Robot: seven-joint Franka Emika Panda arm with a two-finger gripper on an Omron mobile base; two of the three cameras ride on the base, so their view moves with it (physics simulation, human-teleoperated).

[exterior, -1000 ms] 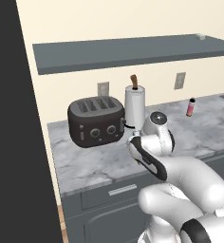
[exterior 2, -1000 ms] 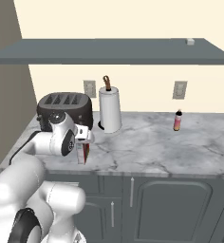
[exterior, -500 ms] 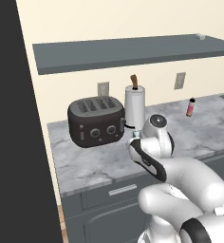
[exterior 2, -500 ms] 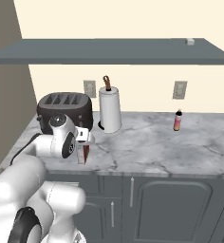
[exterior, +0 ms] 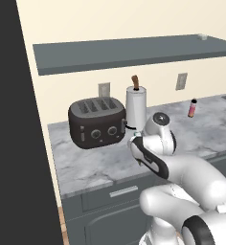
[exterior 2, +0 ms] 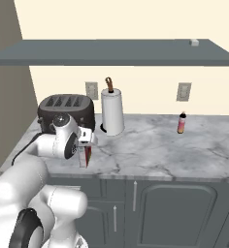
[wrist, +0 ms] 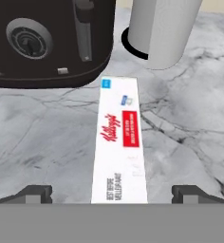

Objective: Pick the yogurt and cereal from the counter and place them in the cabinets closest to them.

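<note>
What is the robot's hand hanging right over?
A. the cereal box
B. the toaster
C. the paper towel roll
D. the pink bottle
A. In the hand view the cereal lies straight between the two open finger tips of the gripper, with the toaster and the paper towel roll farther off behind it on the counter.

Two cameras sit behind the arm, left and right, looking down at the same counter (exterior: 96, 165) and toaster (exterior 2: 65, 109). The hand camera looks close at the cereal (wrist: 119, 147).
</note>
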